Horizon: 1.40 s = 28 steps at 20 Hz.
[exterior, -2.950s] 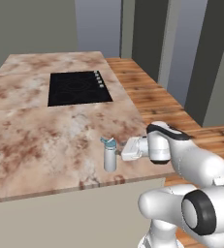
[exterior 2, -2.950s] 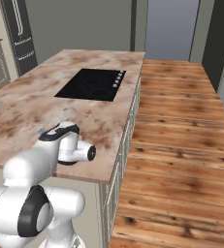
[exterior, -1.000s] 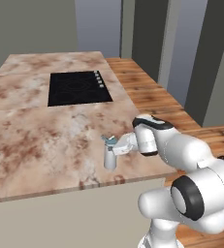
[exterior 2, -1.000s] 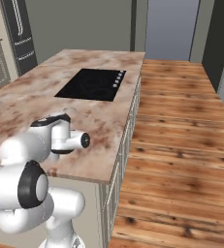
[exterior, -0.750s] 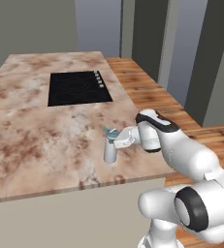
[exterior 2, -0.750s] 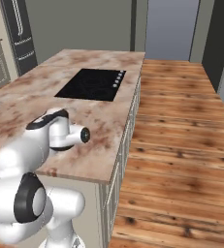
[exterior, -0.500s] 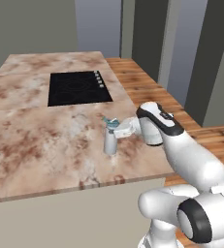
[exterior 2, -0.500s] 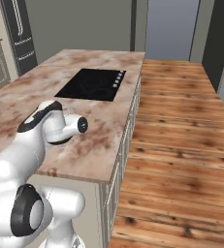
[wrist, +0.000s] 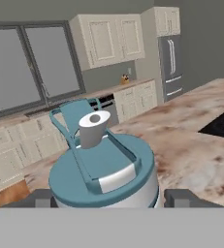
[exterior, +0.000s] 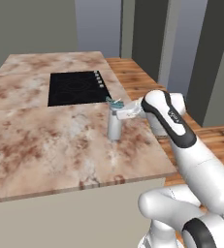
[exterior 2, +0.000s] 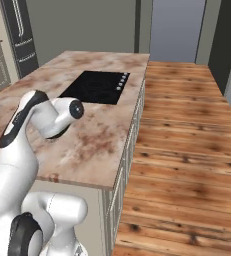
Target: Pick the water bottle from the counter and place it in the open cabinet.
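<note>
In the left base view the water bottle (exterior: 114, 124) stands upright near the middle of the frame, its long axis vertical and its teal cap uppermost, held in the air above the table (exterior: 45, 140), seen just below and right of the black cooktop (exterior: 76, 88). The gripper (exterior: 119, 111) reaches in from the right at cap height, and its jaws sit around the bottle's upper part; the base is off the slab. In the right base view the white arm bends over the left side of the table (exterior 2: 99, 145), its wrist in front of the spot where the bottle would be, with the cooktop (exterior 2: 96, 86) above it in the frame. In the hand view the bottle (wrist: 104, 167) sits at bottom centre, its flip spout pointing up toward the camera, and a dark fingertip (wrist: 184, 197) flanks it on each side (the contact itself is under the lower edge), so the jaws read as closed on the bottle. I judge the pick made; the carry to the open cabinet and the placing are left.
</note>
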Available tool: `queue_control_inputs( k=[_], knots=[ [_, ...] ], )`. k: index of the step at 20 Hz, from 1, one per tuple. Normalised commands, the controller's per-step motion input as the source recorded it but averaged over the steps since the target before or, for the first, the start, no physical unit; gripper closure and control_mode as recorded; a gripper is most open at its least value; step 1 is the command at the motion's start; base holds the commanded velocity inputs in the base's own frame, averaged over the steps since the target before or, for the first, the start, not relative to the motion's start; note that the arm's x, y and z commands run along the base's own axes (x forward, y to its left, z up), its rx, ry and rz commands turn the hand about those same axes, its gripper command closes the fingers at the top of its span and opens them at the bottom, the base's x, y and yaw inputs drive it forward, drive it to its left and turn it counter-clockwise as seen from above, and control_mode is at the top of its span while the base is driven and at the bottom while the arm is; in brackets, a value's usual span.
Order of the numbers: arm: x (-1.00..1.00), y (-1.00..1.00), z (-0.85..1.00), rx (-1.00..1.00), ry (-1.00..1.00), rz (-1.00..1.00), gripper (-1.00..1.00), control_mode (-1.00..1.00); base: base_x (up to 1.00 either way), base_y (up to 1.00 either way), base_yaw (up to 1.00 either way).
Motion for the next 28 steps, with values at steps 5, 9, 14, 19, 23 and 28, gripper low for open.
queue_control_inputs(
  k=[5,9,14,19,23,28],
  knots=[
    [-0.15,0.00,-0.02,0.00,-0.01,-0.01,1.00,-1.00,0.00,0.00,0.00],
    [-0.20,-0.02,-0.06,0.00,0.00,0.00,1.00,1.00,-0.75,-0.03,0.00],
    [0.00,0.00,0.00,0.00,0.00,0.00,1.00,1.00,-0.96,0.00,0.00],
    [0.00,0.00,0.00,0.00,0.00,0.00,1.00,1.00,-0.46,0.05,0.22],
    [0.00,0.00,0.00,0.00,0.00,0.00,1.00,1.00,-0.26,0.00,0.48],
    [0.00,0.00,0.00,0.00,0.00,0.00,1.00,1.00,-0.28,0.00,0.62]
  ],
)
